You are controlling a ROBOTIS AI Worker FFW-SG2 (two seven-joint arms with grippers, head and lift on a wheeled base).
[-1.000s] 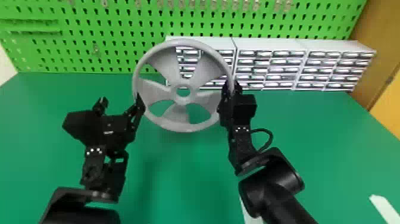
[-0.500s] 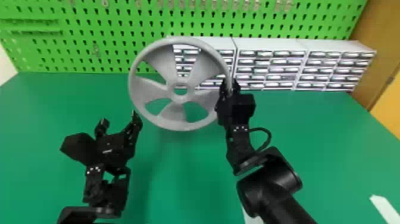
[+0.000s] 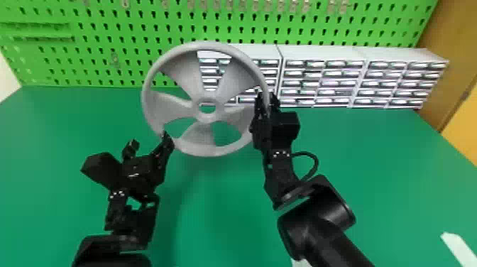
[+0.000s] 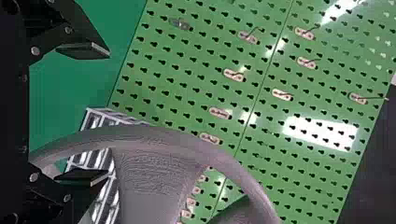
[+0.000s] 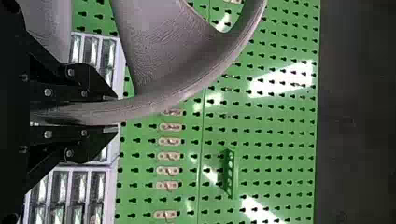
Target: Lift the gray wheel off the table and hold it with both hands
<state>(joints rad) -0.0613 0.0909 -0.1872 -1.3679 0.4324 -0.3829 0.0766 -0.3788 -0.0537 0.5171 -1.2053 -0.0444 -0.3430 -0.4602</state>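
Note:
The gray wheel (image 3: pixel 197 136) is up off the green table, its face turned to the head camera. My right gripper (image 3: pixel 265 101) is shut on its right rim; in the right wrist view the rim (image 5: pixel 154 103) runs between the two fingers of that gripper (image 5: pixel 116 113). At the wheel's lower left, my left gripper (image 3: pixel 148 140) stands open, one fingertip close by the rim, the other out to the left. Seen from the left wrist, the wheel (image 4: pixel 154 144) passes beside one finger of the open left gripper (image 4: pixel 108 114); contact cannot be told.
Gray drawer cabinets (image 3: pixel 319 51) line the back of the green table (image 3: pixel 390 170), behind and right of the wheel. A green pegboard (image 3: pixel 106 21) with small hooks rises behind them. A white strip (image 3: pixel 458 248) lies at the right front, and a yellow-brown panel (image 3: pixel 447 64) stands at the right edge.
The wheel first shifted slightly left with the right gripper. The left gripper drew back a little from the rim, then came toward the lower left rim again. The right gripper stayed closed on the wheel.

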